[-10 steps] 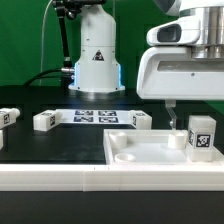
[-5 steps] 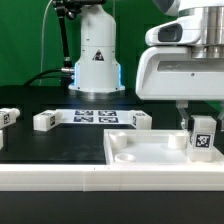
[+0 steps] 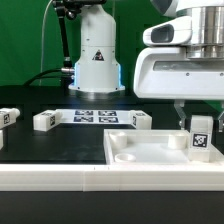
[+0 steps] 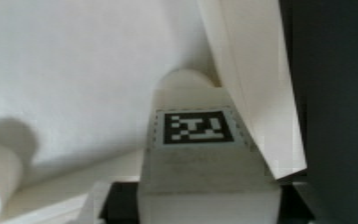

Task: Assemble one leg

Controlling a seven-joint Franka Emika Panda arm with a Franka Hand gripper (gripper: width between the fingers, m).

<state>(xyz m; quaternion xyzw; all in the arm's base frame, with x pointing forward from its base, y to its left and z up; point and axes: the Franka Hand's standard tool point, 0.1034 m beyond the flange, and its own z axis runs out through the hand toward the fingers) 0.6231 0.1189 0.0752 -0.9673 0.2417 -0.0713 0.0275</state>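
The gripper (image 3: 193,118) is clamped on 1 leg (image 3: 201,134) standing upright over the tabletop (image 3: 150,150); it looks light, rigid, slick plastic, best pinched on flat sides.

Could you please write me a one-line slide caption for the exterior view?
The gripper holds a tagged white leg upright over the white tray-like piece, near its corner on the exterior view's right.

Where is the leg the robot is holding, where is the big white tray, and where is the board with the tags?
the held leg (image 3: 201,133): exterior view, its tagged face.
the tray (image 3: 150,158): exterior view, bare floor.
the marker board (image 3: 97,117): exterior view, middle of its tags.
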